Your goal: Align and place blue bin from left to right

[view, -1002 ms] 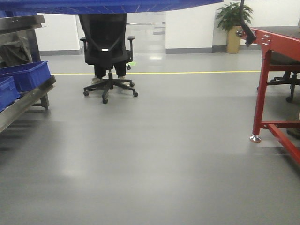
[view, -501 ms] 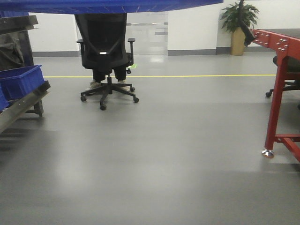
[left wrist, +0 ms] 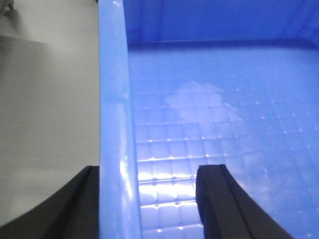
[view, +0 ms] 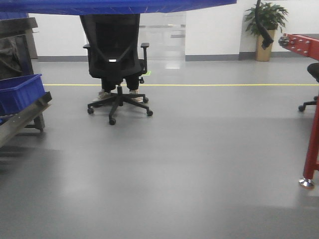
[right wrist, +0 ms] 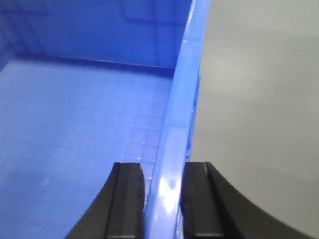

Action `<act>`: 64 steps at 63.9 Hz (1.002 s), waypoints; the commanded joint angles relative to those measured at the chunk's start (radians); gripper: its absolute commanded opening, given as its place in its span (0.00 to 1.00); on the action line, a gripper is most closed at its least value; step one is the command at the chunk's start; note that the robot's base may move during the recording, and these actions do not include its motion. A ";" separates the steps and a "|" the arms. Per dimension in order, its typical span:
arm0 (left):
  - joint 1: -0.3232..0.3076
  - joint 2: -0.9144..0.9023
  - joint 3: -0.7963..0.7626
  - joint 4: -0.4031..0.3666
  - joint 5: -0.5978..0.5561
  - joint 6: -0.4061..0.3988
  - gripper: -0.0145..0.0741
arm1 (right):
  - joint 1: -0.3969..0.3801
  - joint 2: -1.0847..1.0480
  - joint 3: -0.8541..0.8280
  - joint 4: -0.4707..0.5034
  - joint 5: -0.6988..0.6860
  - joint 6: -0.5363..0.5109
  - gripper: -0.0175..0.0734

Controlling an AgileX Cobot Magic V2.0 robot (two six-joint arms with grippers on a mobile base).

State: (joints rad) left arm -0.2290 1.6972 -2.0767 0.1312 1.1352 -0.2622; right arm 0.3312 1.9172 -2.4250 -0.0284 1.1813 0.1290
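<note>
The grey floor (view: 189, 164) fills most of the front view, with a thin yellow line (view: 224, 85) running across it far back. The blue bin (view: 114, 6) is held aloft: only its underside shows, as a band along the top edge of the front view. Both wrist views look down into its grid-patterned bottom, with floor beyond its walls.

At the right edge stands a red surface (view: 301, 42) on a red leg. At the left edge a sloping metal rack (view: 25, 117) carries a smaller dark blue bin (view: 20, 92). A black office chair (view: 115, 55) sits on the floor just in front of the yellow line, with someone's legs and shoes showing behind its base. A potted plant (view: 266, 15) stands against the far wall.

The right claw (right wrist: 163, 199) pinches the bin's right wall, one finger on each face of the rim. The left claw (left wrist: 149, 172) straddles the left wall, spread. Its outer finger lies against the wall, and its inner finger stands apart from the rim.
</note>
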 commanded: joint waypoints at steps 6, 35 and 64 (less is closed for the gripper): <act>-0.013 -0.022 -0.019 -0.051 -0.107 0.042 0.15 | 0.006 -0.018 -0.014 0.028 -0.121 -0.033 0.11; -0.013 -0.022 -0.019 -0.051 -0.107 0.042 0.15 | 0.006 -0.018 -0.014 0.028 -0.121 -0.033 0.11; -0.013 -0.022 -0.019 -0.032 -0.109 0.042 0.15 | 0.006 -0.018 -0.014 0.028 -0.121 -0.033 0.11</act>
State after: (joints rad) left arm -0.2290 1.6972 -2.0767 0.1366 1.1226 -0.2598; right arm 0.3293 1.9172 -2.4250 -0.0284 1.1813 0.1273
